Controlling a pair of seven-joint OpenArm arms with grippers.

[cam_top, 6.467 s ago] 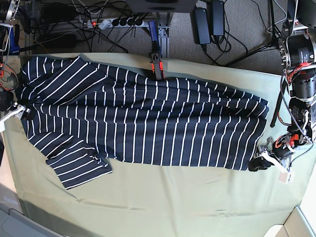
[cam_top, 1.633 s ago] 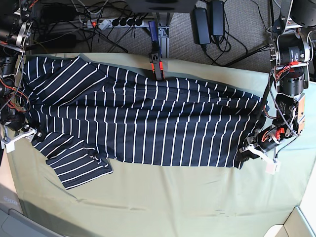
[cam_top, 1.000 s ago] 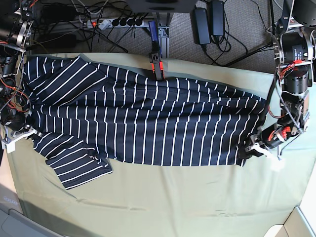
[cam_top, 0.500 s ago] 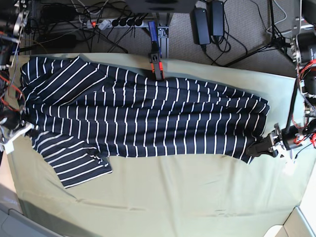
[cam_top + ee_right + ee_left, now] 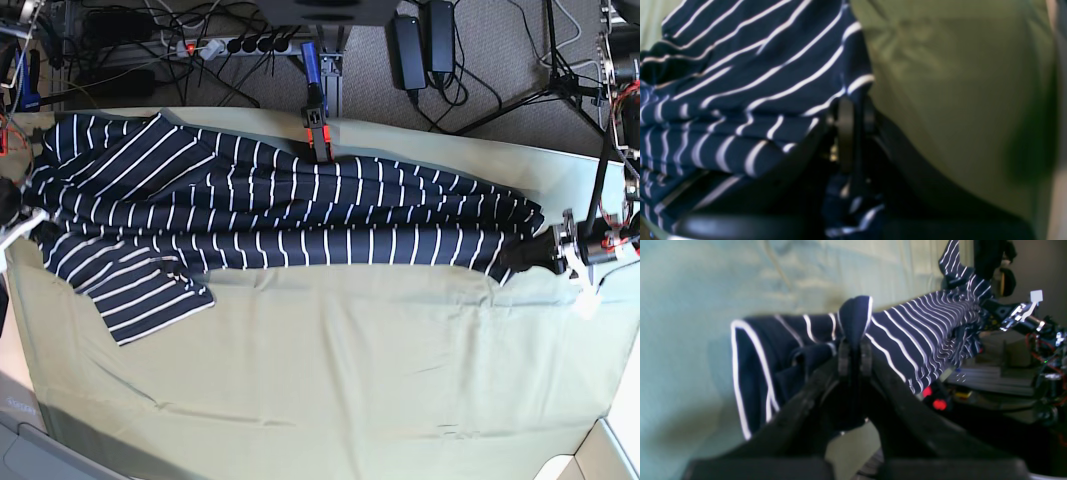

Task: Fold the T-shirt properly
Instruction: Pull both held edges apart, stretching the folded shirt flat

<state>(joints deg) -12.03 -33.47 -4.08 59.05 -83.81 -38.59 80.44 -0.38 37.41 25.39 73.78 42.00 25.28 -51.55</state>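
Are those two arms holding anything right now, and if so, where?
Both hold the T-shirt. The left gripper is shut on a pinched fold at its bottom hem end; the right gripper is shut on its edge at the opposite, sleeve end.

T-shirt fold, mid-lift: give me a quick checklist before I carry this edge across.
1. Left claw shut on the T-shirt hem corner: ok.
2. Right claw shut on the striped fabric: ok.
3. Near edge runs roughly straight between the two grips in the base view: ok.
4. Lower sleeve lying on the olive-green cloth, not tucked in: not ok.
5. How many fabric layers each claw pinches: cannot tell.
6. Orange clamp at the far edge clear of the fabric: not ok.
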